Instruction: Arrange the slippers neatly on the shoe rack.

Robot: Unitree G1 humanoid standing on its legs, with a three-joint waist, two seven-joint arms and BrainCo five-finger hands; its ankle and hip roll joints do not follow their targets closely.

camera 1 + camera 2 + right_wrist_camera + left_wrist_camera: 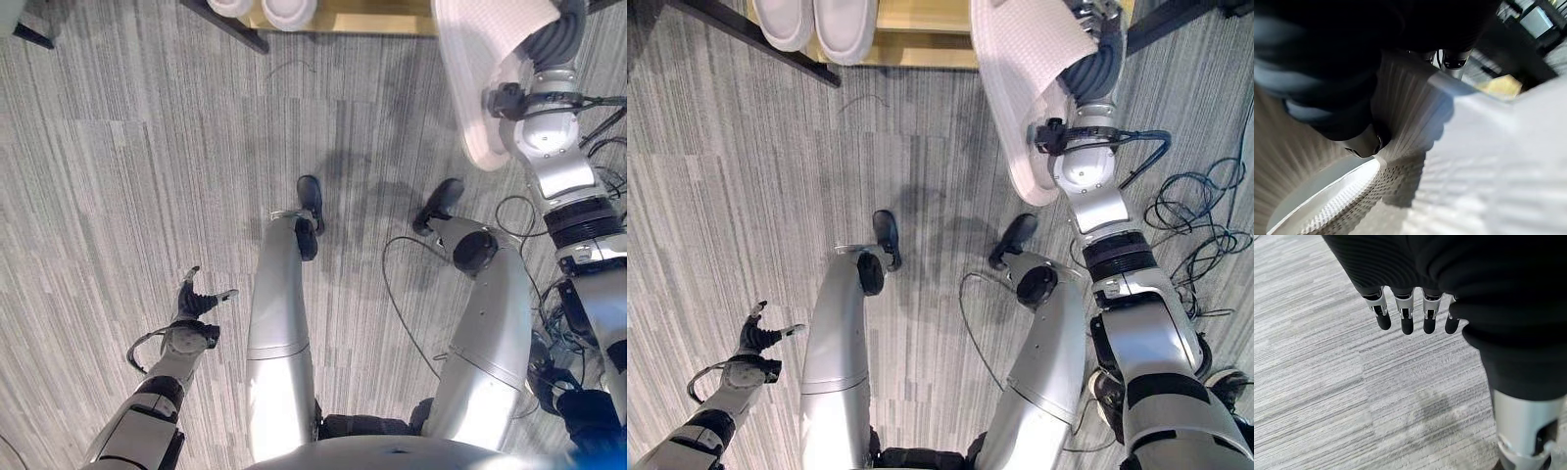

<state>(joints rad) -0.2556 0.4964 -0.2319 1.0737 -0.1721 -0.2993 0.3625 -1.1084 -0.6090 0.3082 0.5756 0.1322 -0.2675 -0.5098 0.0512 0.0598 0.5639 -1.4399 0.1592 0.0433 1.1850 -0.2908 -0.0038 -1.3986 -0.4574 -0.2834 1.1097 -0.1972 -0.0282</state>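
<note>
A white slipper (1019, 88) is strap side up in front of the shoe rack's wooden shelf (911, 39), held up in my right hand (1095, 54). In the right wrist view the thumb (1364, 142) presses inside the slipper (1474, 171) under its ribbed strap, and the fingertips (1454, 59) curl over the far side. A pair of white slippers (818, 24) stands side by side on the shelf, to the left of the held one. My left hand (196, 302) hangs low beside my left leg, with its fingers (1405, 319) straight and holding nothing.
The rack's dark frame bar (235, 27) runs slantwise along the shelf's left edge, just above the grey striped carpet (118, 176). The shelf surface between the resting pair and the held slipper is bare wood (362, 18).
</note>
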